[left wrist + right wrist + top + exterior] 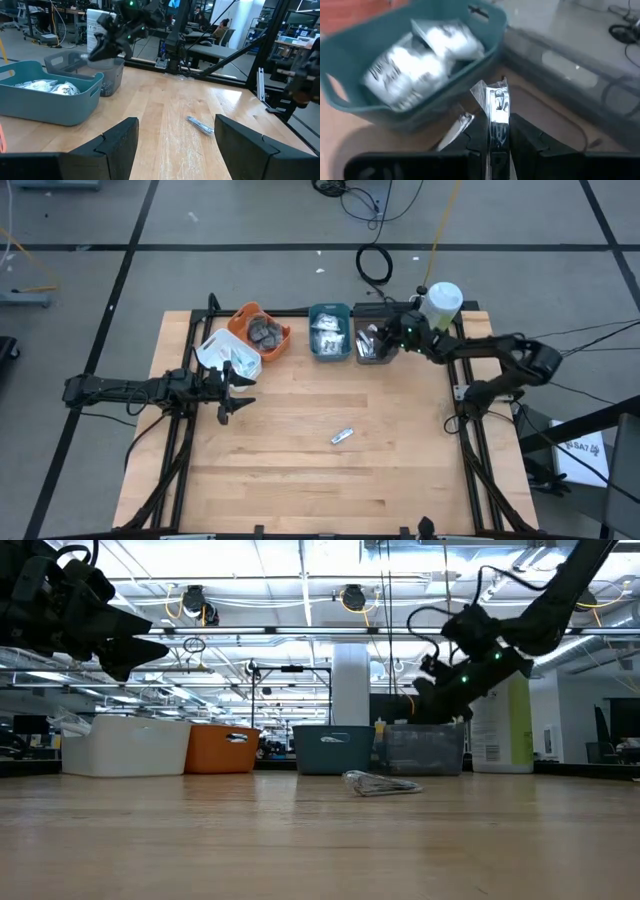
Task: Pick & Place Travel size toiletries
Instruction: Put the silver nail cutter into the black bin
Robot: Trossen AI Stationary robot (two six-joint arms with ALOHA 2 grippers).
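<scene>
- The right gripper (385,336) is being held over the grey bin (374,355) at the far side of the table (300,480), its fingers nearly shut on a small silver tube (496,107), which is being pinched upright between them in the right wrist view.
- The lower end of that tube is being hidden by the fingers, and the writing on it is too blurred to be read.
- The left gripper (232,393) is being held above the table's left side, just in front of the white bin (226,353); its jaws are being kept wide apart with nothing between them.
- A second silver tube (343,436) is lying alone on the bare wood near the table's middle, well apart from both grippers; no print can be made out on it.
- White clear-wrapped packets (420,60) are being seen piled in the teal bin (329,332); their lettering is not legible.
- Dark grey lumpy items (265,331) are lying in the orange bin (282,340).
- The inside of the white bin is being partly covered by the left arm.
- The big white-and-green bottle (441,302) is standing at the far right corner, its label text too small to read.
- The near half of the table is being left open, with wide room around the lone tube.
</scene>
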